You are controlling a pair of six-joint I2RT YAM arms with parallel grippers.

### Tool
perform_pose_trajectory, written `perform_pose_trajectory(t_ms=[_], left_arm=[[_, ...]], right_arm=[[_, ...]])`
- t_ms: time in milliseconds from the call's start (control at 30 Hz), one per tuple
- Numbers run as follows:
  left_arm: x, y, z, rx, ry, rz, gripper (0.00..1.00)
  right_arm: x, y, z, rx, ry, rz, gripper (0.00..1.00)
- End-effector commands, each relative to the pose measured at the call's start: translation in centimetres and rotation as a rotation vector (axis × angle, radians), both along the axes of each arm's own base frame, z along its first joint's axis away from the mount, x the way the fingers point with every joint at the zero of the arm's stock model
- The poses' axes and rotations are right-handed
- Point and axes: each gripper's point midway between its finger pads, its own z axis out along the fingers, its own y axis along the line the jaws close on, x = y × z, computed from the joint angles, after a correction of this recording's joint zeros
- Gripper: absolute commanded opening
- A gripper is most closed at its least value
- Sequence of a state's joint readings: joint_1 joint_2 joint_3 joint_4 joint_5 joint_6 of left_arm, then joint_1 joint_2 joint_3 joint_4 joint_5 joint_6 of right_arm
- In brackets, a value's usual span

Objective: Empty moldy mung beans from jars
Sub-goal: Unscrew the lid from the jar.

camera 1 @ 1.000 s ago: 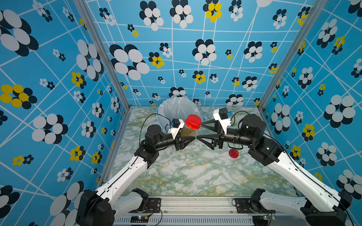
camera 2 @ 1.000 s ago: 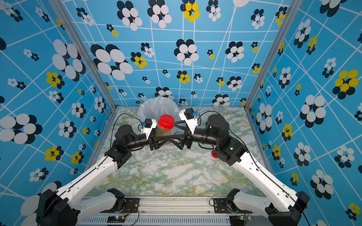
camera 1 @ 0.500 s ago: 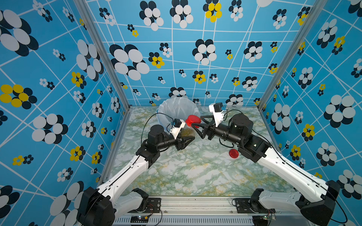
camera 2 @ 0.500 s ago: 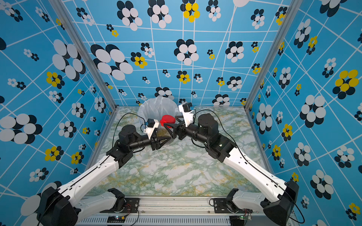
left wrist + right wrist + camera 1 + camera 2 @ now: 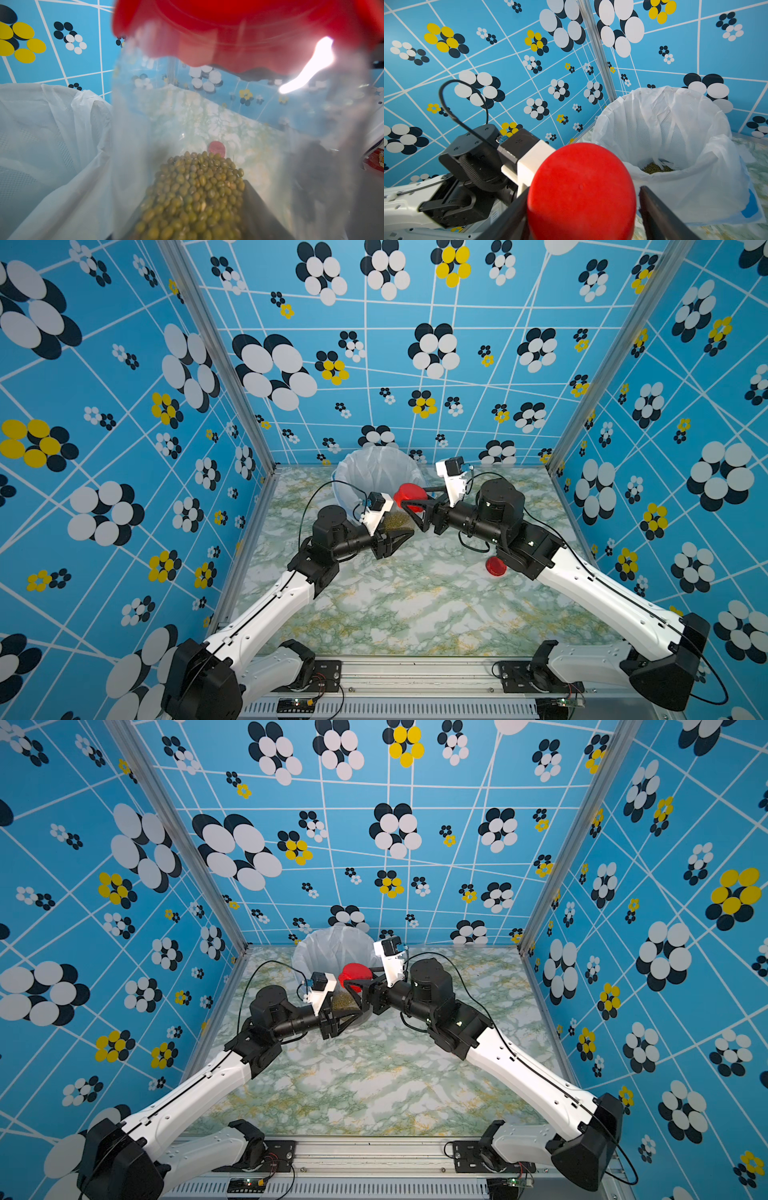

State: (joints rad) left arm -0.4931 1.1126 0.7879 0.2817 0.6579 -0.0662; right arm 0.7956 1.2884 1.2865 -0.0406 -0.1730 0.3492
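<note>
My left gripper (image 5: pixel 401 531) (image 5: pixel 347 1011) is shut on a clear jar (image 5: pixel 207 116), held beside the bin. Olive-green mung beans (image 5: pixel 397 522) (image 5: pixel 345 1000) (image 5: pixel 193 197) fill the jar's lower part. A red screw lid (image 5: pixel 409 493) (image 5: pixel 355 973) (image 5: pixel 581 193) caps it. My right gripper (image 5: pixel 409 499) (image 5: pixel 581 209) is open and straddles this lid. One of its fingers (image 5: pixel 508 216) touches the lid's side; the opposite finger (image 5: pixel 656 214) stands a small gap off it.
The bin (image 5: pixel 376 466) (image 5: pixel 332 946) (image 5: pixel 664 116), lined with a white bag, stands at the back just behind the jar. Some beans (image 5: pixel 656 167) lie in its bottom. A loose red lid (image 5: pixel 496 566) lies on the marble table under my right arm.
My right gripper has swung left from beside the jar to sit around its red lid, and its jaws have narrowed. The left gripper still grips the jar, shifted slightly.
</note>
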Motion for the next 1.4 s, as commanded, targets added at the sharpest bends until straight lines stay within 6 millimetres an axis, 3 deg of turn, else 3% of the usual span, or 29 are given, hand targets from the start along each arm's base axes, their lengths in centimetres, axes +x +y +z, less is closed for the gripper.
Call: perform_pose_trajectory(t_ms=[0, 100, 233, 333, 600, 733, 967, 1067, 1133, 1267, 1367], left_arm=[[-1.4, -0.3, 2.6, -0.034, -0.121, -0.047, 0.30], [-1.5, -0.3, 2.5, -0.024, -0.124, -0.056, 0.30], [-1.7, 0.0, 2.6, -0.029, -0.140, -0.043, 0.30], [-1.6, 0.1, 2.5, -0.029, -0.138, -0.038, 0.30], [-2.5, -0.1, 2.9, -0.037, -0.141, -0.128, 0.31], [-2.9, 0.0, 3.0, -0.048, -0.134, -0.185, 0.31], [-2.7, -0.2, 2.4, -0.098, -0.055, -0.300, 0.31], [-2.3, -0.1, 2.2, -0.076, -0.041, -0.278, 0.31], [-2.0, 0.1, 2.4, -0.068, -0.055, -0.245, 0.31], [-1.2, 0.6, 2.7, -0.056, -0.076, -0.164, 0.31], [-0.2, 0.8, 2.5, -0.047, -0.066, -0.100, 0.30]], right_arm=[[0.5, 0.8, -0.2, 0.009, 0.040, 0.014, 0.79], [0.6, 1.2, -0.3, 0.004, 0.048, 0.026, 0.79], [0.7, 1.3, -0.1, -0.001, 0.034, 0.034, 0.53], [0.1, 1.3, 0.5, 0.021, 0.001, 0.084, 0.39], [-0.4, 0.6, 1.4, 0.097, -0.060, 0.310, 0.33], [-3.0, 0.9, 1.8, 0.041, -0.145, 0.470, 0.34], [-9.6, -0.2, 2.5, -0.008, -0.328, 0.790, 0.33], [-11.5, -0.9, 2.1, -0.035, -0.355, 0.886, 0.37], [-11.4, -0.9, 2.1, -0.055, -0.335, 0.885, 0.46], [-8.5, -0.4, 3.1, -0.047, -0.260, 0.714, 0.76], [-6.8, -0.3, 4.7, 0.012, -0.207, 0.575, 0.83]])
